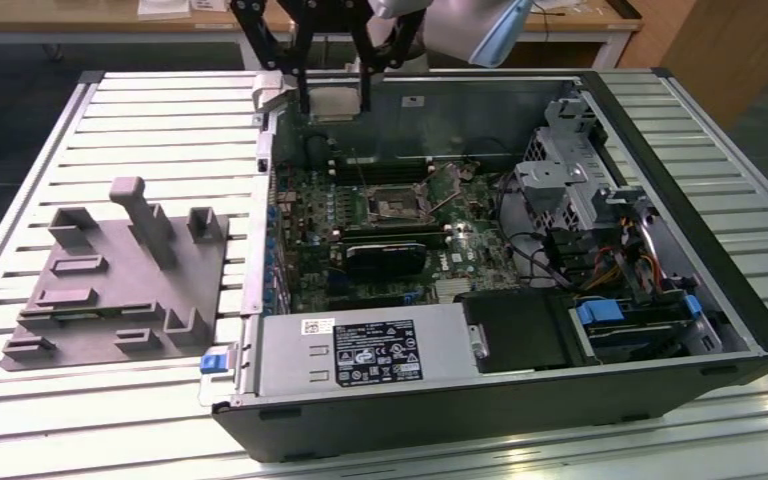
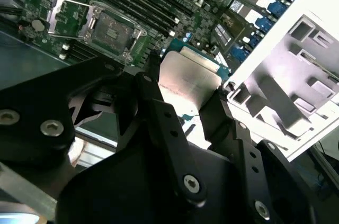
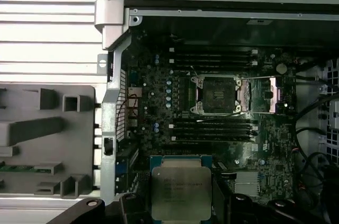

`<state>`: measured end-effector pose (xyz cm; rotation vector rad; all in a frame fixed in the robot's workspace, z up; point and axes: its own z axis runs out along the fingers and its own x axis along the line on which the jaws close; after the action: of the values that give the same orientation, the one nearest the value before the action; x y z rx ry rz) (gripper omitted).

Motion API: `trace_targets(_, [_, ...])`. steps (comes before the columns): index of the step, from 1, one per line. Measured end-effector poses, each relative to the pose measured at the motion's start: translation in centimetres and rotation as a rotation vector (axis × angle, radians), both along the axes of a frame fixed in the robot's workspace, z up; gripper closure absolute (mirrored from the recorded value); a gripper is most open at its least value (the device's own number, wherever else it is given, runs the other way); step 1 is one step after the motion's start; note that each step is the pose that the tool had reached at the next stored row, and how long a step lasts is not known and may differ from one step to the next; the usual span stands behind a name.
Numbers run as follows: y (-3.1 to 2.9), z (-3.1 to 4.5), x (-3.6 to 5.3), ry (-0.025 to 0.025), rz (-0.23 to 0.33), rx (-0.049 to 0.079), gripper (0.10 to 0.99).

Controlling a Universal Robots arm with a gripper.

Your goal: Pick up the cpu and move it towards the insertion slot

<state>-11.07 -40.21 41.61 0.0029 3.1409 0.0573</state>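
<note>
— Where's the cpu (image 3: 181,192)?
— Clamped between the fingers of my pincer (image 2: 183,97), held above the open computer case (image 1: 704,300).
— And the insertion slot (image 3: 217,95)?
— On the motherboard, well apart from it, uncovered.

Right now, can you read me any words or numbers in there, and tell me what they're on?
Black label on the metal box: print too small to read.
White sticker above that label: too blurred to read.
Top of the cpu: faint print, unreadable.
Nothing else shows readable text.
</note>
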Motion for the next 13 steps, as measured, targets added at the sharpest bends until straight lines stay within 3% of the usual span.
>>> trace_targets(9, [0.65,-0.26,1.50,0.0000,0.000,0.000,0.541])
trace_targets(13, [1.43,-0.46,1.95,-0.0001,0.000,0.000,0.541])
